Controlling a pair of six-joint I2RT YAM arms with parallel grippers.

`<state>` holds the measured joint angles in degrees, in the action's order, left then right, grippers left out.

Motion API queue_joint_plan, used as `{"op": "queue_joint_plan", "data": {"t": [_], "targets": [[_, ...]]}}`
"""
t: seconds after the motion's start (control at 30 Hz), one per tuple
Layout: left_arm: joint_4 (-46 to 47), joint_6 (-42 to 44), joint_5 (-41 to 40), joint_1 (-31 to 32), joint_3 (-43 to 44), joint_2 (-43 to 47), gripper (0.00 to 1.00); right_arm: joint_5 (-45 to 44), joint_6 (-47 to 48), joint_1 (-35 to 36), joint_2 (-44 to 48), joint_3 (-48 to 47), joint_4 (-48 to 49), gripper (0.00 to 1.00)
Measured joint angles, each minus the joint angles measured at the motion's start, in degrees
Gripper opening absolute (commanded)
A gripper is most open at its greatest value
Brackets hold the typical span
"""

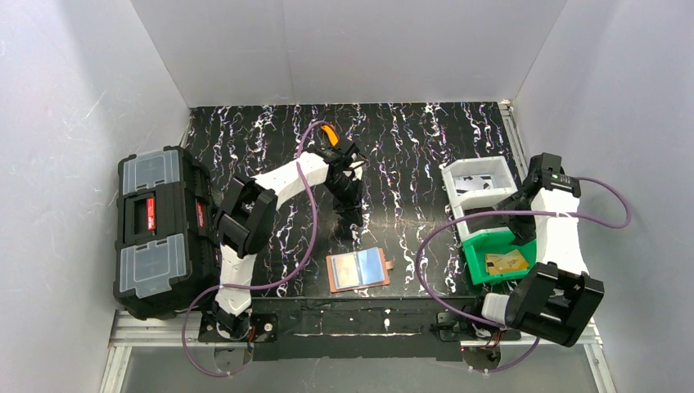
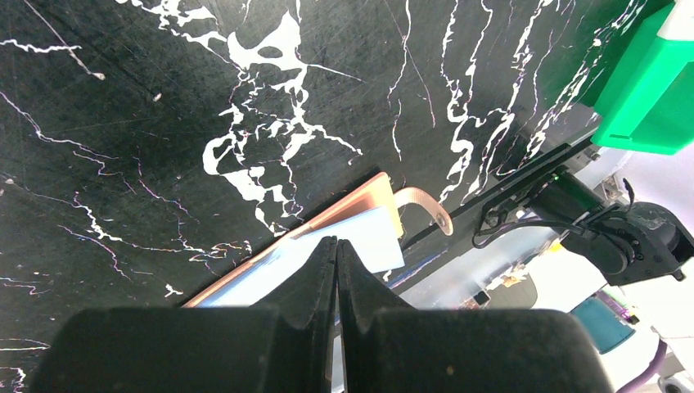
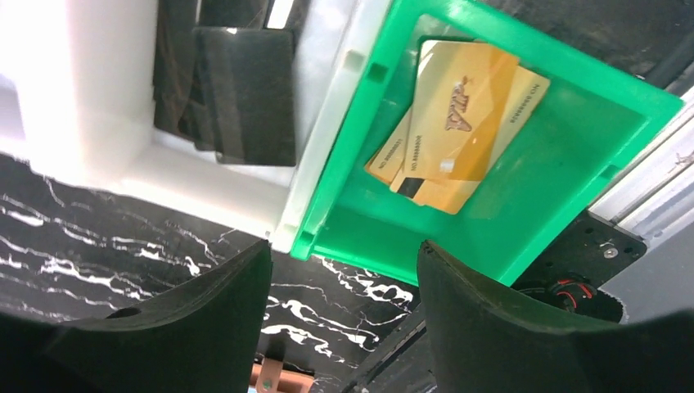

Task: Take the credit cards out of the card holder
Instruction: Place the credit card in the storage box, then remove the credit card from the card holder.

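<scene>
- Top external view, far left: a black toolbox [image 1: 159, 229] sits on the bench [image 1: 409, 147], well to the left of the left end effector [image 1: 349, 233].
- An orange-and-black tool [image 1: 329, 133] shows just behind that arm's wrist, on the far side of the end effector, and is partly hidden.
- The left end effector points down at the bench with its fingers pressed together and nothing between them.
- The brown card holder [image 1: 334, 282] lies flat just on the near side of its tip, and a pale blue-grey card [image 1: 368, 266] lies on it. In the left wrist view the closed tip overlaps the card's edge, and I cannot tell if they touch.
- The holder's little tab [image 2: 425, 205] sticks out on the side towards the right arm.
- The white bin [image 1: 479, 169] holds dark flat pieces [image 3: 245, 90] and stands beside the right end effector [image 3: 344, 254], touching the green bin [image 3: 573, 164].
- The right end effector hangs with its jaws wide apart and grips nothing.
- Beyond its fingertips, inside the green bin, orange-tan cards [image 3: 466, 115] lie overlapped, apart from the fingers.
</scene>
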<state>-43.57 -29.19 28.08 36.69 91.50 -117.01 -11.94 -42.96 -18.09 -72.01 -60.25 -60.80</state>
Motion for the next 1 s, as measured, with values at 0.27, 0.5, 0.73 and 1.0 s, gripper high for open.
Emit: {"op": "queue_joint_plan", "data": {"t": [0.27, 0.5, 0.73, 1.0], "targets": [[0.4, -0.1, -1.1, 0.4, -1.9, 0.9, 0.00, 4.0, 1.4, 13.5, 1.8, -1.8, 1.0, 0.76], [0.9, -1.7, -6.6, 0.4, -11.5, 8.7, 0.01, 12.7, 0.3, 28.8, 4.6, -0.2, 7.1, 0.70], [1.2, -4.3, -12.4, -0.9, -24.5, 20.3, 0.02, 15.1, -2.2, 47.9, 3.1, 2.4, 13.5, 0.68], [0.0, -6.0, -16.7, -7.5, -34.6, 29.2, 0.03, 9.6, -1.7, 65.4, -11.8, -3.5, 15.9, 0.69]]}}
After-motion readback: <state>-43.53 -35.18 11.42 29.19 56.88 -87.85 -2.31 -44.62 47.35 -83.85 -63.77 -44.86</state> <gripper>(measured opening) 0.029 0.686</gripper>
